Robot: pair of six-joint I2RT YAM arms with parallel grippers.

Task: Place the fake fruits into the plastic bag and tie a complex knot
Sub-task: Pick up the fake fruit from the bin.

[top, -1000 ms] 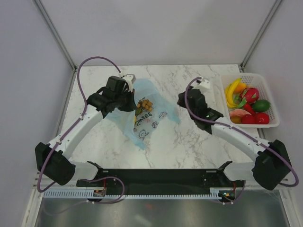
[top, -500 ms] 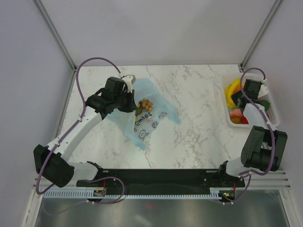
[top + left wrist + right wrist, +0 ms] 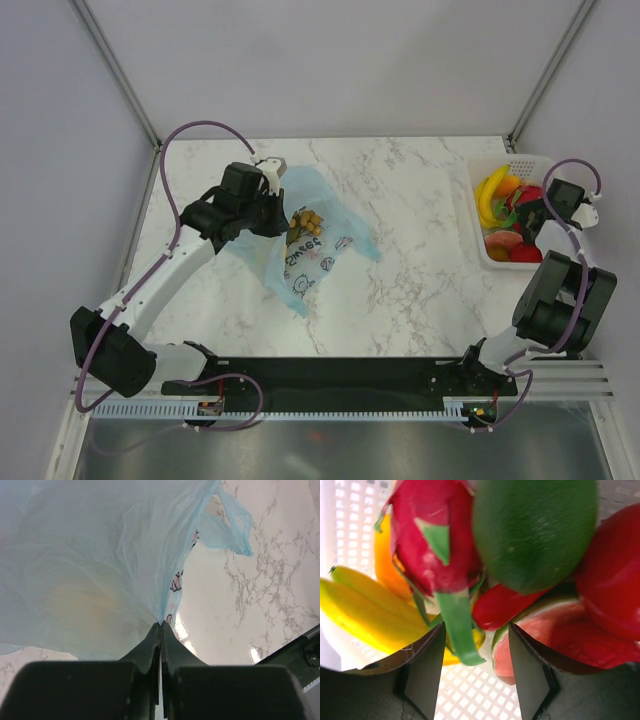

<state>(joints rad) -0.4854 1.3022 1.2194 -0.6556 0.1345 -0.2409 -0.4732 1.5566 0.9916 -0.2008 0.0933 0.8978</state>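
Left gripper (image 3: 161, 626): jaws pressed flat together, clamped on a gathered fold of the thin blue bag (image 3: 100, 555). Plastic fanning up and away from the pinch, with one handle loop hanging free to the side. From above, found at the bag's (image 3: 325, 245) far-left edge, holding that side raised. Rest of the bag spread on the marble table (image 3: 420, 280), printed panel facing up. Tan cluster (image 3: 308, 221) noted inside, near the mouth. Faint yellowish patch showing through the film in the wrist view; not identifiable.

Right gripper (image 3: 476, 627): jaws spread apart, grasping nothing. Green leaf of the dragon fruit (image 3: 427, 540) seen in the gap between them; contact not determinable. Directly beyond: green fruit (image 3: 535, 530), bananas (image 3: 360, 610), pink slice (image 3: 560, 635) and red pieces, all packed together in the white mesh basket (image 3: 350, 520). From above, located over the basket (image 3: 520, 160) at the table's right edge, well apart from the bag.
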